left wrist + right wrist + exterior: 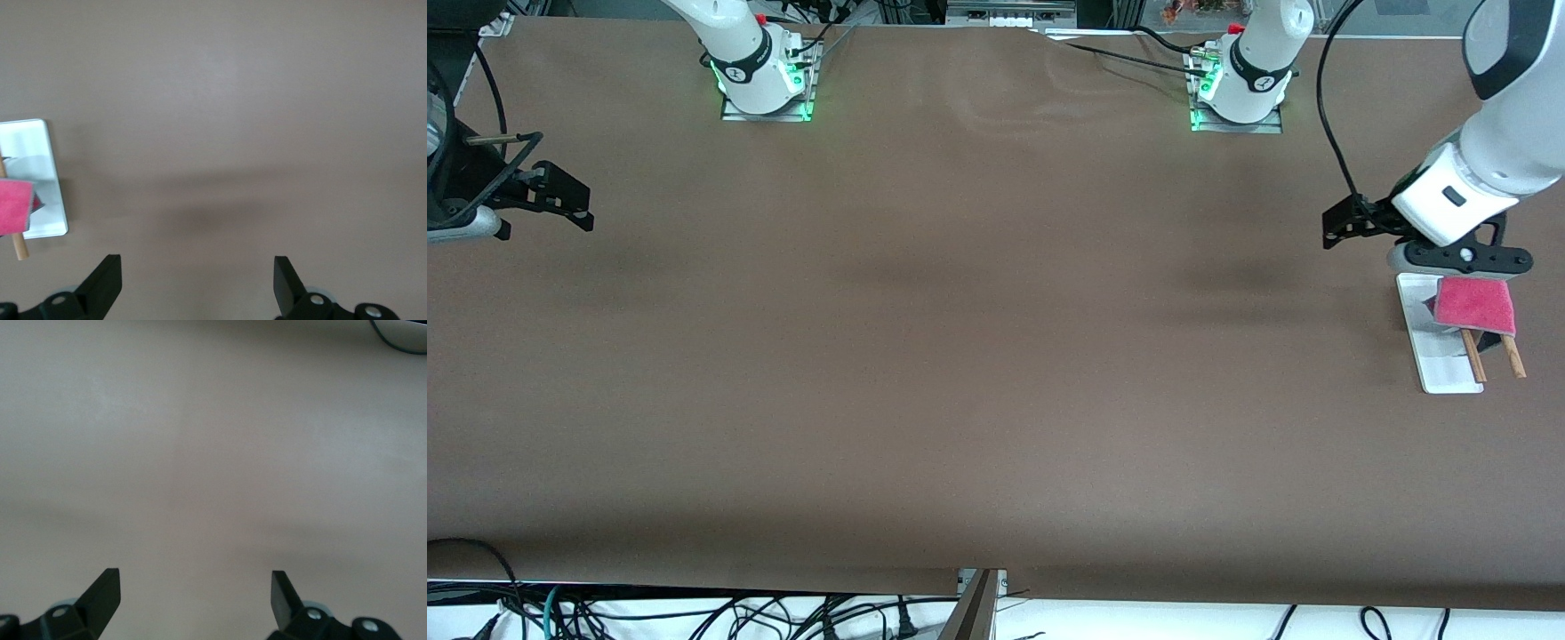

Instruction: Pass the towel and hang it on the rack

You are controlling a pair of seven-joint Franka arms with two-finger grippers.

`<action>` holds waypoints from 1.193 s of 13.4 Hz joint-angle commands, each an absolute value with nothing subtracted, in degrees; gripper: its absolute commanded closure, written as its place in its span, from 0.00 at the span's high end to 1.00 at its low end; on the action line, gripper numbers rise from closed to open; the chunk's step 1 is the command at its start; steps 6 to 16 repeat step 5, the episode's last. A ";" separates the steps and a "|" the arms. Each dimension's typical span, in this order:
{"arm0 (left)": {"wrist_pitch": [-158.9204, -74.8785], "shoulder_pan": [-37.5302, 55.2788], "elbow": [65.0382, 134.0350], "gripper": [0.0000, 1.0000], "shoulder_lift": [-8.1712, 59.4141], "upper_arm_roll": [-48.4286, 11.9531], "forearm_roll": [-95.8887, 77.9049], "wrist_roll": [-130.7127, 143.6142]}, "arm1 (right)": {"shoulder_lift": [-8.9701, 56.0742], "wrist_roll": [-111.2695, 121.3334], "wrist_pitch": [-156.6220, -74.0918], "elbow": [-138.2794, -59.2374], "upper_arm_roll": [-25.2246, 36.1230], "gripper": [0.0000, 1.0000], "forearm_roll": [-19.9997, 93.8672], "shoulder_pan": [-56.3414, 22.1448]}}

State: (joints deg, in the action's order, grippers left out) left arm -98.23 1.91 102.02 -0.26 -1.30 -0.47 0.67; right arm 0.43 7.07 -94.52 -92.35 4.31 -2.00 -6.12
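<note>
The pink-red towel hangs draped over the two wooden rods of the rack, whose white base sits at the left arm's end of the table. My left gripper is open and empty over bare table beside the rack, on the side toward the right arm's end. In the left wrist view the towel and rack base show at the edge, clear of the left gripper. My right gripper waits open and empty over the right arm's end of the table; the right wrist view shows the right gripper over bare table only.
The brown table stretches wide between the two grippers. Both arm bases stand along the edge farthest from the front camera. Loose cables and a metal bracket lie past the nearest edge.
</note>
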 commanded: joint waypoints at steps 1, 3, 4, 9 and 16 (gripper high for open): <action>-99.67 1.32 103.45 1.00 -1.23 -1.14 0.53 0.88 | 0.62 7.38 -93.43 -91.23 3.96 1.00 -2.11 -5.71; -99.67 1.32 103.27 1.00 -1.23 -1.14 0.53 0.79 | 0.62 7.38 -93.43 -91.14 4.13 1.00 -2.11 -5.54; -99.67 1.32 103.27 1.00 -1.23 -1.14 0.53 0.70 | 0.62 7.38 -93.43 -90.79 4.13 1.00 -2.11 -5.54; -99.58 1.32 103.27 1.00 -1.23 -1.14 0.53 0.70 | 0.62 7.38 -93.43 -90.70 4.13 1.00 -2.11 -5.54; -99.58 1.32 103.27 1.00 -1.23 -1.14 0.53 0.70 | 0.62 7.38 -93.43 -90.70 4.13 1.00 -2.11 -5.54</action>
